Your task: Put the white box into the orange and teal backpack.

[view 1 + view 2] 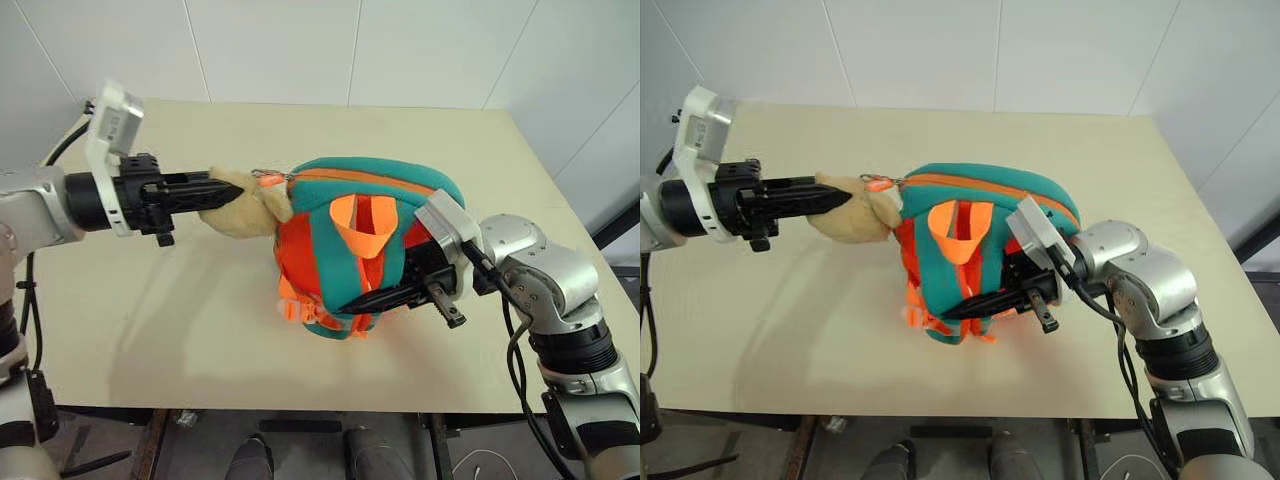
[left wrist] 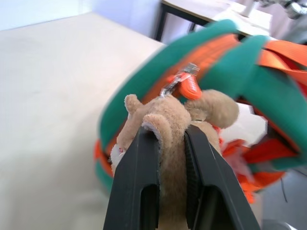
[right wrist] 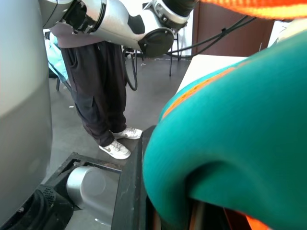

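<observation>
At bench point(image 1: 150, 350) centre, the backpack point(image 1: 365, 190) is held up between both tools. Left tool point(image 1: 222, 188), at 9 o'clock, pinches the plush head point(image 1: 245, 205); right tool point(image 1: 360, 300), at 5 o'clock, is clamped on a teal strap point(image 1: 400, 262). Where the box lies cannot be told.

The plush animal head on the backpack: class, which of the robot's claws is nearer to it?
Left. The left claw is clamped on the plush animal head. The right claw grips a teal strap on the backpack's other side.
</observation>
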